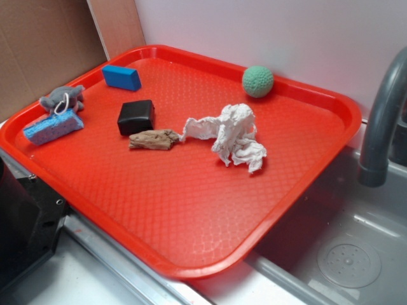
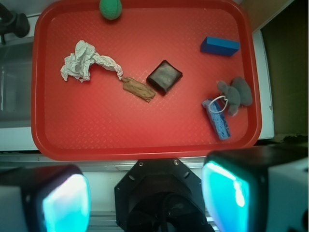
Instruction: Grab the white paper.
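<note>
Wide apart stand the jaws of the gripper (image 2: 145,198), holding nothing; its two fingers (image 2: 65,200) fill the bottom corners of the wrist view, high above the tray's near edge. One red tray (image 1: 191,210) holds seven things, one of each. The white paper (image 1: 232,136) lies crumpled near the tray's middle, one twisted end reaching the brown piece (image 1: 154,139) and apparently touching it. Just beside that sits the black block (image 1: 135,117). A green ball (image 1: 257,81) rests by the far rim. Well apart, the blue block (image 1: 121,77) lies alone; the grey toy (image 1: 62,100) touches the blue sponge (image 1: 53,128). A sink (image 1: 343,254) adjoins the tray.
</note>
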You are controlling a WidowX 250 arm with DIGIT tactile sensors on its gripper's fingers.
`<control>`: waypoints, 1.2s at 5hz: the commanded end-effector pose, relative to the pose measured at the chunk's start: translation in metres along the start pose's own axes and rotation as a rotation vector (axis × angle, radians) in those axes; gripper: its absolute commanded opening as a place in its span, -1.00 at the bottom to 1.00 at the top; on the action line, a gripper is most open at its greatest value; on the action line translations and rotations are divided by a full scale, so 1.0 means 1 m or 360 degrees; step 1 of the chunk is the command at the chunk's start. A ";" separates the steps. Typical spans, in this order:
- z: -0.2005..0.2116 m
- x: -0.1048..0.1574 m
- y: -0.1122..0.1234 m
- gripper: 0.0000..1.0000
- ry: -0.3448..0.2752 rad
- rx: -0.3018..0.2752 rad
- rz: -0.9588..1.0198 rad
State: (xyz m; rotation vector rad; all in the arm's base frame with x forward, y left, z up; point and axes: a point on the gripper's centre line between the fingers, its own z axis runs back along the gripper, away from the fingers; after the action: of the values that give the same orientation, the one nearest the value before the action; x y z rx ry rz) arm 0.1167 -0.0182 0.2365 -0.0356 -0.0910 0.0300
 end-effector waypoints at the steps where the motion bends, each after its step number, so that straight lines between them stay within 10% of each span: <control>1: 0.000 0.000 0.000 1.00 0.0000 0.0000 0.0000; 2: -0.056 0.044 -0.041 1.00 0.0108 0.0121 -0.0156; 3: -0.090 0.084 -0.075 1.00 0.0016 -0.0108 -0.0429; 4: -0.112 0.123 -0.108 1.00 -0.0130 -0.0142 -0.0705; 6: -0.176 0.128 -0.126 1.00 -0.0062 -0.0142 -0.1105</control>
State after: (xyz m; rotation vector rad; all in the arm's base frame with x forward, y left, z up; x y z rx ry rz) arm 0.2666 -0.1339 0.0602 -0.0872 -0.0943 -0.6590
